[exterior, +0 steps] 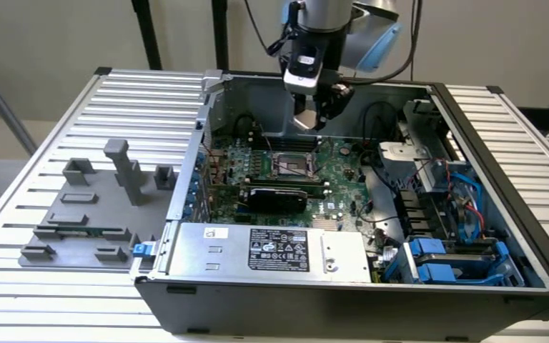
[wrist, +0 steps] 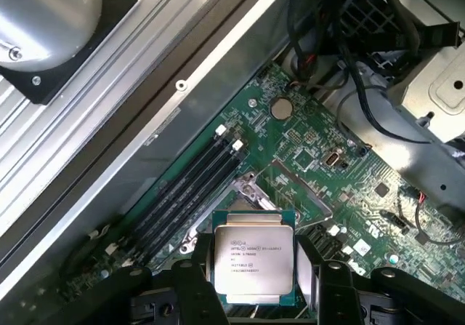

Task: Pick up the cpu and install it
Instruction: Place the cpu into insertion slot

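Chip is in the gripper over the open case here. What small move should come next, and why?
Likely a slow descent, centring over the socket. The gripper is shut on the cpu, held over the motherboard, and in the exterior view it hangs above the socket, the cpu not yet seated.

**Little print that we can read**

We see several lines of dark print on the metal top of the cpu. The first line seems to begin with "intel", and the rest is too small for us to read. On the power supply housing lies a black label with white print and marks that we cannot read. On the same housing, toward the exterior view's left, a small white sticker bears a mark we cannot make out.
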`<state>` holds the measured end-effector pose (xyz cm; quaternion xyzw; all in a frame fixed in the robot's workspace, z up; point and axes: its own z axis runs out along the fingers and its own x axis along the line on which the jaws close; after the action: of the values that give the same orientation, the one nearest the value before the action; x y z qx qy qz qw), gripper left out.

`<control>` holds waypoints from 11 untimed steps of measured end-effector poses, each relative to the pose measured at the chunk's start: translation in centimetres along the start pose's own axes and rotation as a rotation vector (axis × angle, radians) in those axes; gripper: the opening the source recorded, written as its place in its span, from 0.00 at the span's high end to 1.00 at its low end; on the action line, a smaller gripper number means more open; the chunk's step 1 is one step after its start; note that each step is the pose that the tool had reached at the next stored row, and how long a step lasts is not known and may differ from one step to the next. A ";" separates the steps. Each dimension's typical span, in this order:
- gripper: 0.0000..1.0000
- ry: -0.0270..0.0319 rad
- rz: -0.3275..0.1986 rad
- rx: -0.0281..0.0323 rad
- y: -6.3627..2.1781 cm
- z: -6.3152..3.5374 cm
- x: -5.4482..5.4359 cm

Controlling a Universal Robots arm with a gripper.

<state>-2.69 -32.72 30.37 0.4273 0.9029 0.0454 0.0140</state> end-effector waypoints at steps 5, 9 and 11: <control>0.45 -0.0101 0.090 -0.0031 -0.07 0.71 0.0; 0.45 -0.0180 0.163 -0.0054 -0.12 1.30 0.0; 0.45 -0.0224 0.194 -0.0072 -0.14 1.50 0.0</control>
<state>-2.69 -32.72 28.86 0.5132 0.8568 0.0451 0.0212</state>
